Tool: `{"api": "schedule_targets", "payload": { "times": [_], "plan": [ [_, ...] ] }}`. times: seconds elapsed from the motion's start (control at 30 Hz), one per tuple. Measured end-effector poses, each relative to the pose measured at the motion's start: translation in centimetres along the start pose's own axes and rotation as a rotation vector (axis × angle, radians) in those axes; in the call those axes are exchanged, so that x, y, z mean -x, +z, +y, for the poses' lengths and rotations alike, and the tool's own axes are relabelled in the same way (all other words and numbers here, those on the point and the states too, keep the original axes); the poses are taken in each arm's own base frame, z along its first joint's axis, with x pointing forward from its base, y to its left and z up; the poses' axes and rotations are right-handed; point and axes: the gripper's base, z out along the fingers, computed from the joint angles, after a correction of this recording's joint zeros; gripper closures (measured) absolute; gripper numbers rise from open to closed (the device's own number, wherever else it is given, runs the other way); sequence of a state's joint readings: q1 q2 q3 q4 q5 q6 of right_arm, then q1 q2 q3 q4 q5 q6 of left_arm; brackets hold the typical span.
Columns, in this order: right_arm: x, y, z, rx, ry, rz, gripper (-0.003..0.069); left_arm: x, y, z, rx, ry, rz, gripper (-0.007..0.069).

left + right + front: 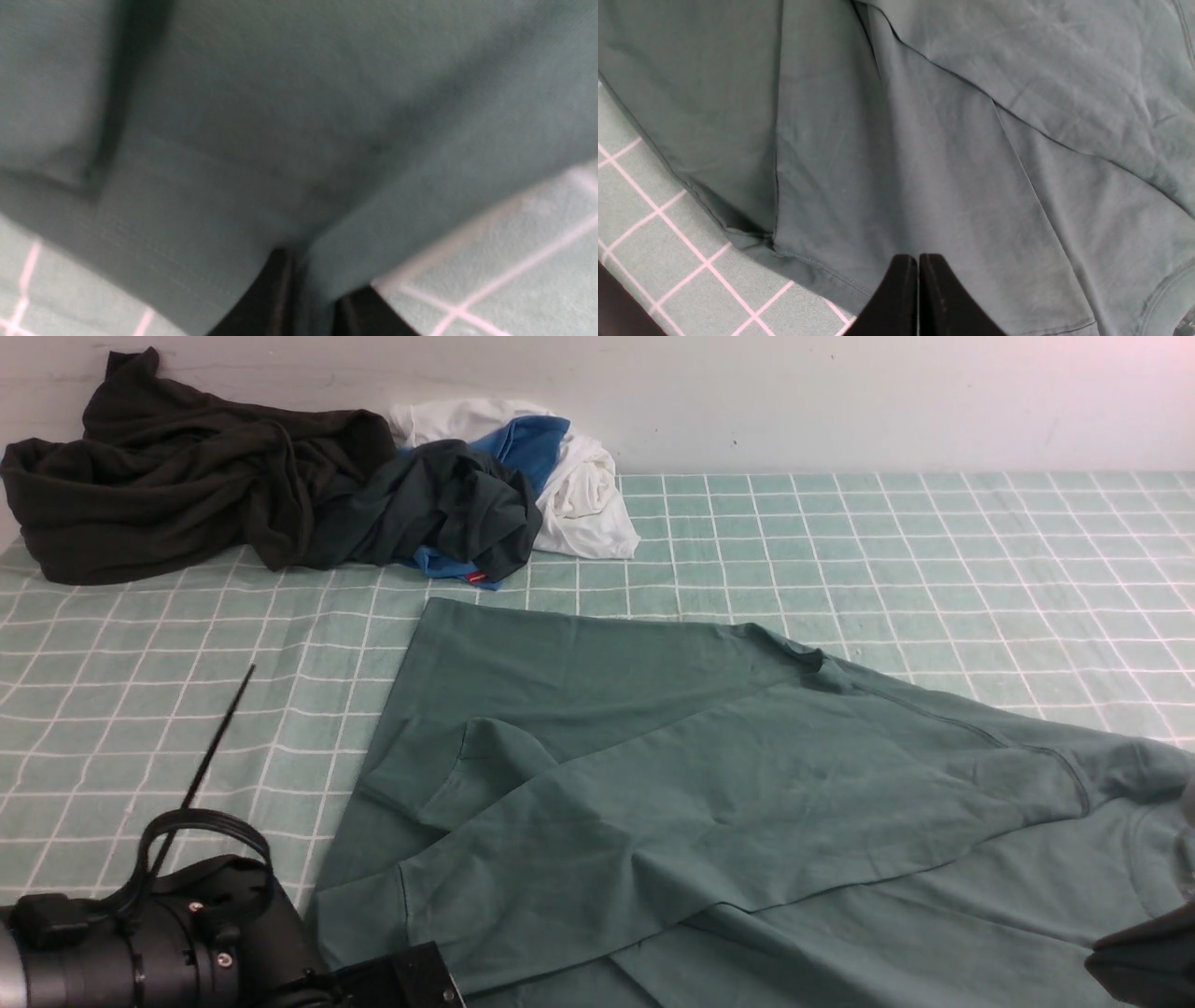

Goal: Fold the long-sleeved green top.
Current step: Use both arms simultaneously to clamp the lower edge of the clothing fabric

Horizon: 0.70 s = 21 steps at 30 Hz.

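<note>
The green long-sleeved top lies spread on the checked green table cover, with one sleeve folded slantwise across its body and a cuff at the near left. My left gripper is shut on a fold of the top at its near left edge; it shows low in the front view. My right gripper is shut and empty, jaws pressed together well above the top's fabric near a hem. Only a dark part of the right arm shows at the near right.
A heap of blackish-green garments lies at the back left, with white and blue garments beside it against the wall. A thin black rod sticks up from the left arm.
</note>
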State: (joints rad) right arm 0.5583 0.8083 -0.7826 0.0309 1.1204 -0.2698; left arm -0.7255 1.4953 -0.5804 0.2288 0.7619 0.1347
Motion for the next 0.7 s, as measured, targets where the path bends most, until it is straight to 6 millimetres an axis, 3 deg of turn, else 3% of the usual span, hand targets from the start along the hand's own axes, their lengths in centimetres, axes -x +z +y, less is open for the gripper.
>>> {"api": "schedule_targets", "payload": {
  "times": [0.1, 0.23, 0.4, 0.43, 0.5, 0.7],
  "plan": [
    [0.0, 0.0, 0.2, 0.018, -0.063, 0.002, 0.0624, 0.2, 0.0, 0.1, -0.003, -0.003, 0.022, 0.0563],
    [0.2, 1.2, 0.7, 0.110, -0.199, 0.071, 0.0490, 0.2, -0.4, 0.2, -0.002, -0.029, 0.043, 0.0611],
    [0.6, 3.4, 0.5, 0.160, -0.281, 0.175, 0.0326, -0.6, -2.0, 0.3, 0.008, -0.063, 0.030, 0.0615],
    [0.8, 4.7, 0.4, 0.174, -0.301, 0.228, 0.0267, -1.2, -2.8, 0.2, 0.005, -0.077, 0.030, 0.0615],
    [0.9, 6.2, 0.2, 0.190, -0.315, 0.280, 0.0228, -1.9, -3.2, 0.0, -0.001, -0.090, 0.035, 0.0615],
    [-1.7, 12.0, 0.7, 0.264, -0.414, 0.427, 0.0199, -3.6, -3.7, -0.6, -0.019, -0.110, 0.044, 0.0615]
  ]
}}
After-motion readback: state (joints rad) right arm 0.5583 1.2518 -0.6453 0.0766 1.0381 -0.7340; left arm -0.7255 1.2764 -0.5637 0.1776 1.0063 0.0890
